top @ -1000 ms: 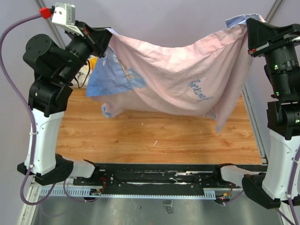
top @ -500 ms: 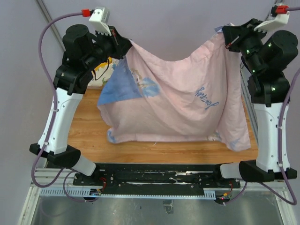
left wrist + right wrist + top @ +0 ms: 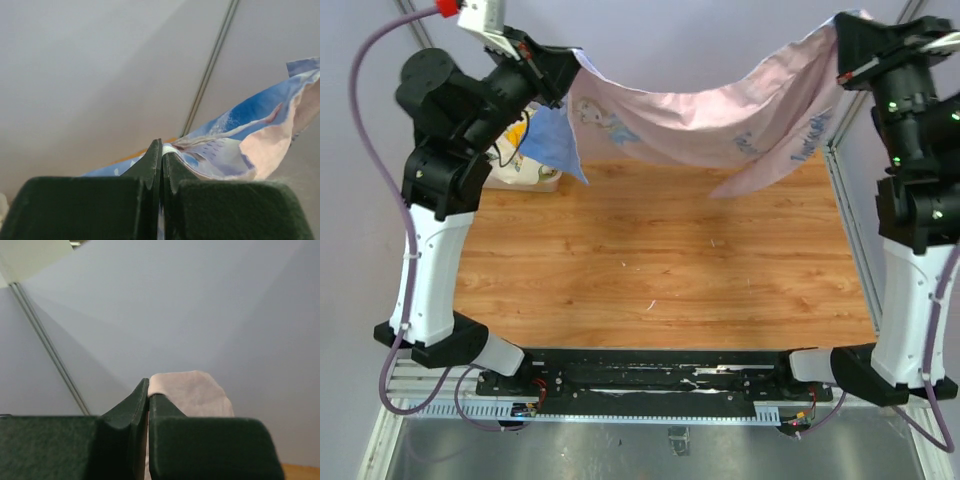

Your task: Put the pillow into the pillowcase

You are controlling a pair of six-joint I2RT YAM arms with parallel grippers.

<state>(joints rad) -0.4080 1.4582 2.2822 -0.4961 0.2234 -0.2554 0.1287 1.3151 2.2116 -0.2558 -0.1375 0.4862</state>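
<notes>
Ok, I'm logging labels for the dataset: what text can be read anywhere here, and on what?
No text is legible in any view.
On the pillowcase, pink side: blue script, too blurred and creased to read.

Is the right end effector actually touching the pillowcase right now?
Touching. The right wrist view shows the right end effector shut on a pink fold of the pillowcase.

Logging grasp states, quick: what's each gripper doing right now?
Left gripper: closed on the pillowcase.
Right gripper: closed on the pillowcase.
</notes>
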